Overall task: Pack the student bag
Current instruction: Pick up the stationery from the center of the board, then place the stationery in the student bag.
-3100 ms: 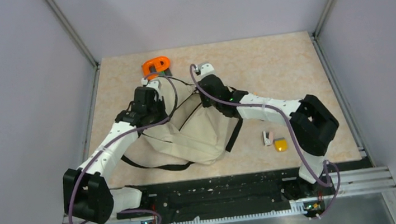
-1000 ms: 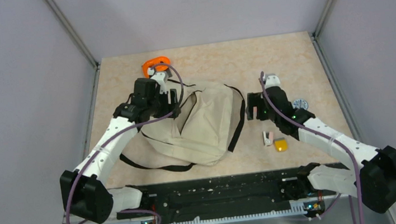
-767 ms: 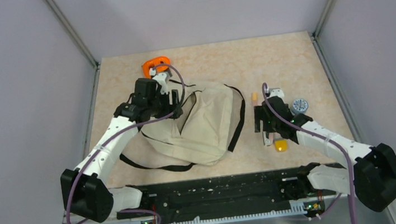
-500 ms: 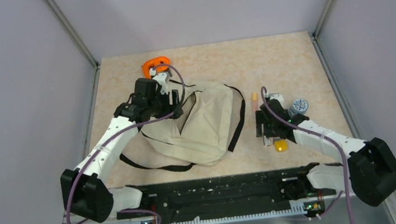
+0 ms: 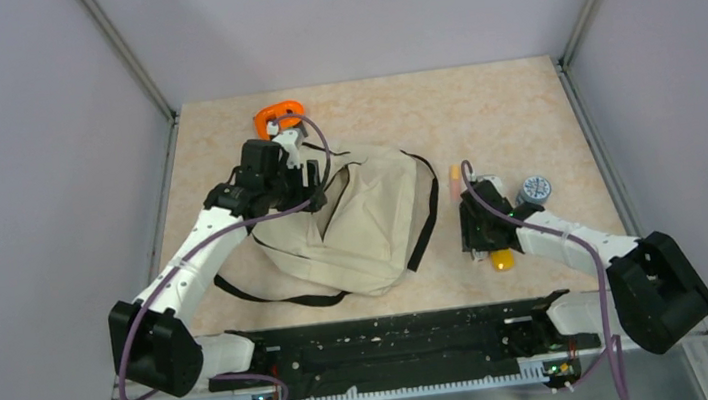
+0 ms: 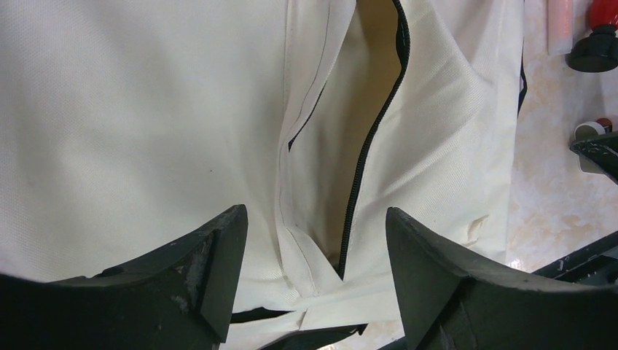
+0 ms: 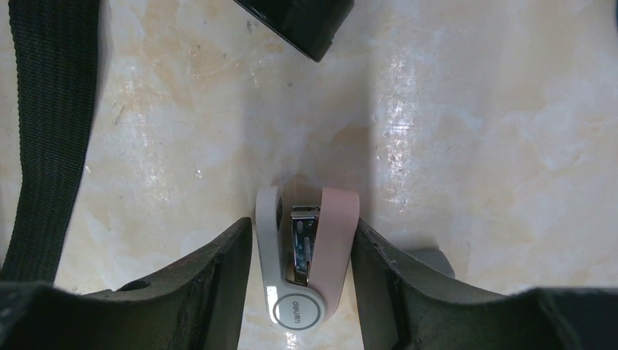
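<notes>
The student bag (image 5: pixel 363 224), beige with black straps, lies at mid-table with its black zipper (image 6: pixel 372 138) parted. My left gripper (image 5: pixel 299 178) hovers over the bag's far left corner. Its fingers (image 6: pixel 315 219) stand wide open above the fabric (image 6: pixel 146 109) and hold nothing. My right gripper (image 5: pixel 481 241) is down on the table right of the bag. In the right wrist view a small pink and white stapler (image 7: pixel 310 270) lies flat between that gripper's fingertips (image 7: pixel 302 224), both pads closing in on its sides.
A yellow item (image 5: pixel 502 261) lies just in front of the right gripper. A round grey-blue item (image 5: pixel 534 188) and a pink stick (image 5: pixel 454 176) lie behind it. An orange object (image 5: pixel 277 116) sits at the far left. A black strap (image 7: pixel 51 131) runs left of the stapler.
My right arm swung from the bag to the table on its right, came down over the stapler, and its jaws began closing in on it. The left gripper opened and rose a little, and the bag's top settled.
</notes>
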Controlling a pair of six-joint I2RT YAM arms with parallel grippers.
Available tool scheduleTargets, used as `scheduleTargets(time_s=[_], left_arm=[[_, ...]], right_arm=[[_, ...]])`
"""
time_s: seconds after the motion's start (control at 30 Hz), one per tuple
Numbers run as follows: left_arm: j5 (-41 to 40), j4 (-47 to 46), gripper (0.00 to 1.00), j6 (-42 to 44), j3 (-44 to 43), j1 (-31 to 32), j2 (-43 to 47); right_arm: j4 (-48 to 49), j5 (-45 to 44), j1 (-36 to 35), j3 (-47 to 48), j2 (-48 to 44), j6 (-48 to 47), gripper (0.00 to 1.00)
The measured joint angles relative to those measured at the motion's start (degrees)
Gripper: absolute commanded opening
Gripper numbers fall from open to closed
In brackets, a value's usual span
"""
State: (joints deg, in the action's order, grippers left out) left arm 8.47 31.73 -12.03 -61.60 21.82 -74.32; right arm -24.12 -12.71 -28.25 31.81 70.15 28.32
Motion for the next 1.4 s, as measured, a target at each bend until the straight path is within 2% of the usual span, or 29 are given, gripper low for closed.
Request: scheduleTargets(time_s=[0.1, 0.27, 0.57, 0.73, 0.87, 1.1, 1.23, 1.4], left_arm=[[-0.22, 0.0, 0.74, 0.0, 0.0, 0.0, -0.13], [-0.13, 0.0, 0.74, 0.0, 0.0, 0.0, -0.17], [1.79, -0.52, 0.73, 0.0, 0.59, 0.0, 0.9], [1.31, -0.59, 0.73, -0.31, 0.59, 0.0, 1.11], [-0.07, -0.48, 0.73, -0.83, 0.61, -0.39, 1.22], [-1.99, -0.68, 0.75, -1.75, 0.98, -3.37, 4.55], [-2.29, -1.46, 0.76, -2.47, 1.51, -5.42, 7.04], [-2.97, -1.84, 0.76, -2.91, 1.9, -5.99, 8.17]], right_arm=[[0.04, 0.22, 0.0, -0.07, 0.0, -0.02, 0.43], [0.0, 0.46, 0.0, -0.37, -1.14, -0.24, 0.4], [0.98, 4.61, 0.0, 0.13, -12.94, -2.93, 0.39], [8.37, 10.1, -1.81, 4.85, -13.79, -4.0, 0.38], [16.83, 10.97, -8.35, 11.87, -8.74, -6.19, 0.38], [31.82, 10.58, -18.86, 23.58, 7.08, -14.71, 0.39], [38.18, 10.62, -22.56, 28.11, 16.26, -21.05, 0.41], [43.95, 12.81, -23.87, 31.28, 25.24, -26.8, 0.41]])
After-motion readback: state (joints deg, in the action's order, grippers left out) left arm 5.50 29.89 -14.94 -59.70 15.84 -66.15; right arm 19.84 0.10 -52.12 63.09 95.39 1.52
